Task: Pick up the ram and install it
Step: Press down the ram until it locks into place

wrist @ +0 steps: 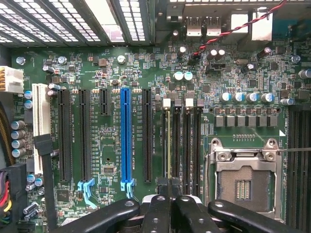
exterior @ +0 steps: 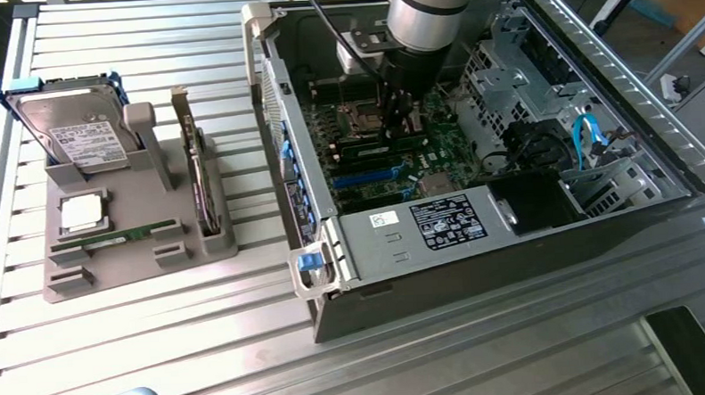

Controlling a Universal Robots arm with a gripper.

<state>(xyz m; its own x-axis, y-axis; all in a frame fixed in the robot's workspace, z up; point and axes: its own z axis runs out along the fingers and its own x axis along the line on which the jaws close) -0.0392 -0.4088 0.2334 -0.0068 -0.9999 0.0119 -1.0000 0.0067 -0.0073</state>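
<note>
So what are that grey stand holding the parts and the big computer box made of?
The grey stand looks like matte moulded or printed plastic: uniform dull grey, blocky slots, no shine. The computer case looks like bare sheet metal: silvery-grey panels with folded edges and punched holes, plus small blue clips, probably plastic.

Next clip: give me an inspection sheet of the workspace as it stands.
Surface: slatted metal table bearing a grey holder and an open PC case.
Job's things: one ram stick stands in a memory slot, another on edge in the holder; memory slots on the motherboard.
Clutter: hard drive and expansion card upright in the holder.
Grippers: gripper shut, inside the case above the memory slots; nothing seen held.
Cables: blue cable in the case; red-black wire.
Surroundings: dark panel at the table's corner.
</note>
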